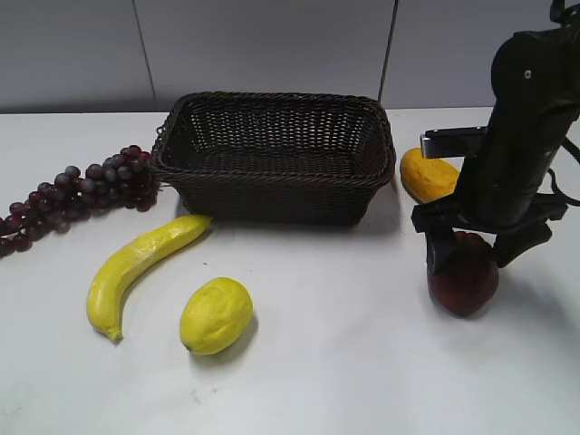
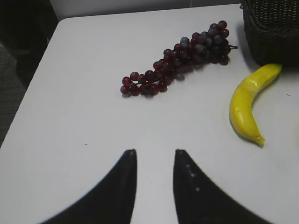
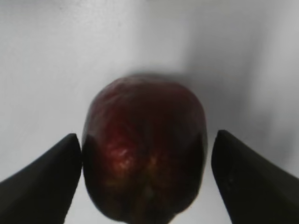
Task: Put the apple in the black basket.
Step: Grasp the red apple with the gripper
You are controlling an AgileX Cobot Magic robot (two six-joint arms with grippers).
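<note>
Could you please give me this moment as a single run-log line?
phase: pre-grasp | right end effector: open, straddling apple on table | left end effector: open, idle | black basket: no apple inside

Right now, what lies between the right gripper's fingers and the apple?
Nothing. In the right wrist view the right gripper straddles the apple: the left finger about touches it, a bare gap remains at the right finger.

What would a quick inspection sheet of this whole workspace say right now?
Surface: white table, bare between items.
Job's things: dark red glossy apple on the table; black woven wicker basket empty.
Clutter: purple grape bunch, yellow banana, yellow lemon, orange-yellow oval fruit.
Grippers: right tool open around the apple; left tool open, holding nothing.
Cables: black lead beside the right arm.
Surroundings: grey wall panels.
</note>
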